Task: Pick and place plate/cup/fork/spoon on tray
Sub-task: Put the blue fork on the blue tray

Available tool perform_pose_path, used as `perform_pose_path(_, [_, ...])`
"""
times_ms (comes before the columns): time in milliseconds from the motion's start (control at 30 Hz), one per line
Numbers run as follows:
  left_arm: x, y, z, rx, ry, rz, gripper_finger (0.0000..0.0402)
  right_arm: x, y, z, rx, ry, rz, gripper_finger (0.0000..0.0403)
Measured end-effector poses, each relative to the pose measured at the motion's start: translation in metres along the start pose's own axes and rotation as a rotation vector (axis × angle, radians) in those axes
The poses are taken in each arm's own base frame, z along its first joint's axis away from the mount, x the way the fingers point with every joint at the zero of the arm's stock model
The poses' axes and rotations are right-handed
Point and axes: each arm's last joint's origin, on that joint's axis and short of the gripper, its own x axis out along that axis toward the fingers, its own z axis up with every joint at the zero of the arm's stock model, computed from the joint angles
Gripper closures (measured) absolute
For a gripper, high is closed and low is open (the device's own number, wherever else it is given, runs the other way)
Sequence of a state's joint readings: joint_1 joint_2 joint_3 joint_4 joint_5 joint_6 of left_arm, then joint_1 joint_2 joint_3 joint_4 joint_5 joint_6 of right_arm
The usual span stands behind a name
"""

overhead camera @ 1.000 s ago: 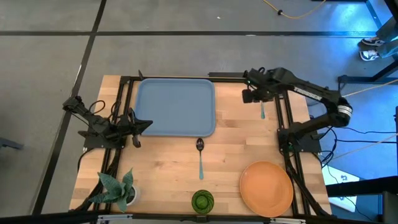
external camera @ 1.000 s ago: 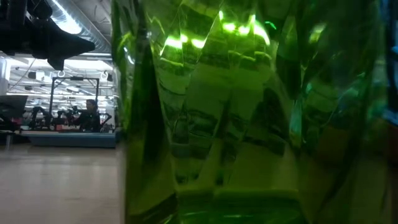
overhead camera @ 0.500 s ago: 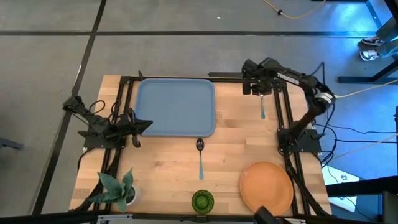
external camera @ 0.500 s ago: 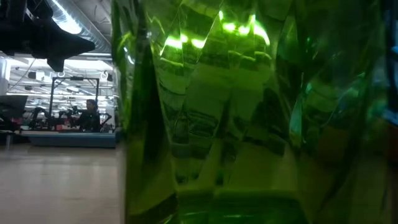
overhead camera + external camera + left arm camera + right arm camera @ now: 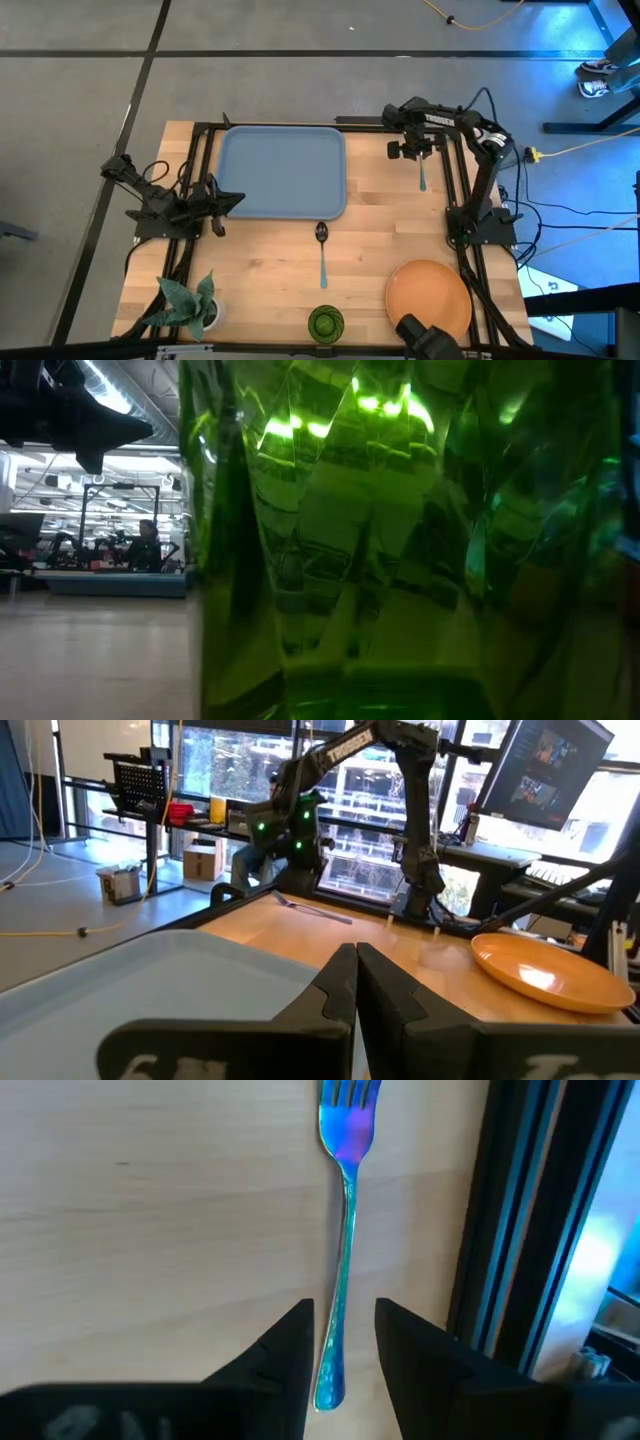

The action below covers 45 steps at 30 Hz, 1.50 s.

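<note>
The fork (image 5: 343,1230) lies flat on the wooden table near the far right, tines toward the far edge; it also shows in the high view (image 5: 422,176). My right gripper (image 5: 343,1342) hangs open over the fork's middle, pointing steeply down, one finger on either side and apart from it. The blue-grey tray (image 5: 283,172) lies at the far middle. The spoon (image 5: 322,255), the green cup (image 5: 325,323) and the orange plate (image 5: 428,298) rest nearer the front edge. My left gripper (image 5: 355,988) waits shut at the tray's left side.
A potted plant (image 5: 190,303) stands at the near left corner. Black frame rails (image 5: 520,1230) run close beside the fork on its right. The cup (image 5: 400,560) fills most of the low view. Bare wood lies between the tray and the fork.
My right arm has swung round and come down over the fork. Its gripper has tipped further downward and stays open. The fork and the other things have not moved.
</note>
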<state>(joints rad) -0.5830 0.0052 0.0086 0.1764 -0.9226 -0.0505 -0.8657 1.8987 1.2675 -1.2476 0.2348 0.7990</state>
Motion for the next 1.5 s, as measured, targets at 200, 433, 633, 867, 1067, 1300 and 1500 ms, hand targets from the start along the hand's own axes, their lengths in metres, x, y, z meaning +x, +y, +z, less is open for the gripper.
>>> perform_pose_path(200, [0.0, 0.0, 0.0, -0.001, -0.001, 0.0, 0.0401, 0.017, 0.001, 0.01, -0.016, -0.003, -0.09, 0.0289])
perform_pose_path(433, [0.0, 0.0, 0.0, -0.001, -0.001, 0.001, 0.0401, 0.021, -0.001, 0.018, -0.031, -0.013, -0.071, 0.0289])
perform_pose_path(633, [0.0, 0.0, 0.0, -0.002, -0.001, 0.0, 0.0401, 0.021, 0.002, 0.019, -0.051, 0.037, 0.022, 0.0289])
perform_pose_path(867, [0.0, 0.0, 0.0, -0.001, -0.001, 0.004, 0.0401, 0.021, 0.002, 0.02, -0.046, 0.031, 0.023, 0.0289])
perform_pose_path(1067, [0.0, 0.0, 0.0, -0.001, -0.001, 0.004, 0.0401, 0.028, -0.001, 0.018, -0.055, 0.063, 0.018, 0.0289])
perform_pose_path(1300, [0.0, 0.0, 0.0, 0.0, -0.001, 0.004, 0.0401, 0.049, -0.005, 0.006, -0.057, 0.093, 0.003, 0.0289])
perform_pose_path(1500, [0.0, 0.0, 0.0, 0.0, -0.001, 0.005, 0.0401, 0.051, -0.003, 0.006, -0.082, 0.071, -0.005, 0.0289])
